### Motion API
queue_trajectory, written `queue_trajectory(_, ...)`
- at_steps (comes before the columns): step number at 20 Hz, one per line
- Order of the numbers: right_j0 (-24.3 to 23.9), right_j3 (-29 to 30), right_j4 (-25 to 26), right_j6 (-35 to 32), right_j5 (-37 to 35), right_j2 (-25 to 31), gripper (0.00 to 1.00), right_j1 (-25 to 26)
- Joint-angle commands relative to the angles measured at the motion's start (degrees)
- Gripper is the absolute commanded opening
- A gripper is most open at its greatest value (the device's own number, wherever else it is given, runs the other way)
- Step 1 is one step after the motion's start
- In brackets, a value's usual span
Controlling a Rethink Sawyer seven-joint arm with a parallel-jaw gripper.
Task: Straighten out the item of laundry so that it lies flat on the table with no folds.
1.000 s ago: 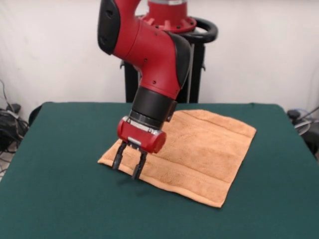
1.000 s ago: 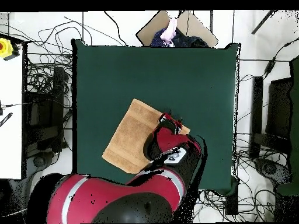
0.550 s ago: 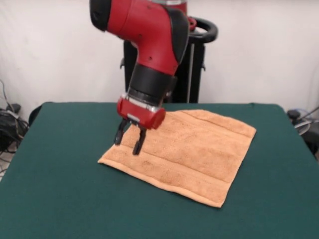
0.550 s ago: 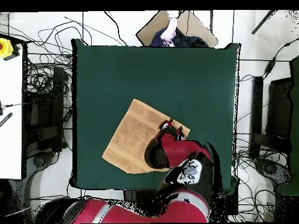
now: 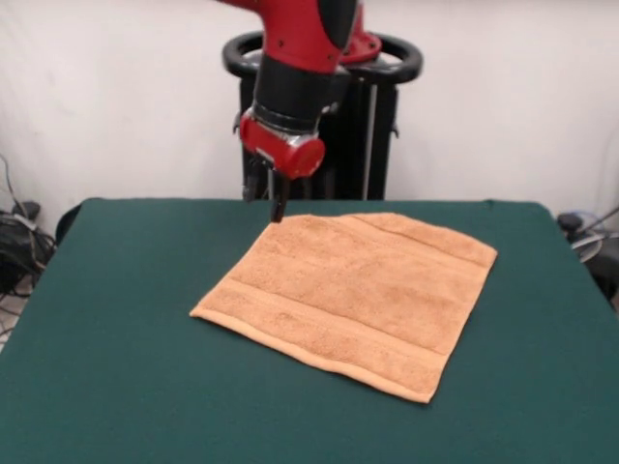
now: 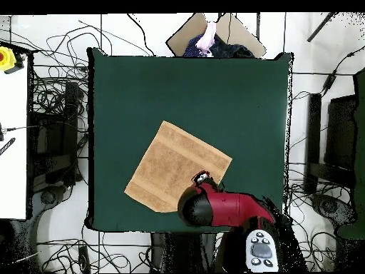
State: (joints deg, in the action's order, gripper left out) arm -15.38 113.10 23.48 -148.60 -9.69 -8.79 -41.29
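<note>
The item of laundry [image 5: 358, 290] is an orange-tan terry towel with band stripes near two hems. It lies spread flat and turned at an angle on the dark green table [image 5: 116, 367], but for a corner on the robot's side that looks folded under. From overhead the towel [image 6: 175, 171] sits in the table's [image 6: 178, 93] half toward the robot. My gripper [image 5: 264, 203] hangs open and empty in the air above the towel's far corner, apart from the cloth. In the overhead view the gripper [image 6: 202, 176] shows over the towel's edge on the robot's side, and the red arm covers the corner there.
The black pedestal [image 5: 372, 126] stands behind the table's far edge. Cables [image 6: 53, 93] lie on the floor on both sides of the table. A cardboard piece [image 6: 214, 32] lies beyond the table's edge opposite the robot. A white surface [image 6: 13, 135] stands off to one side.
My gripper has risen from the towel's left corner and drawn back toward the pedestal, still open. The towel lies as before.
</note>
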Motion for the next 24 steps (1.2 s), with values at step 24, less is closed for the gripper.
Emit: queue_trajectory(24,6.0,8.6,-6.6,-9.1,18.9,4.0,1.0,21.5)
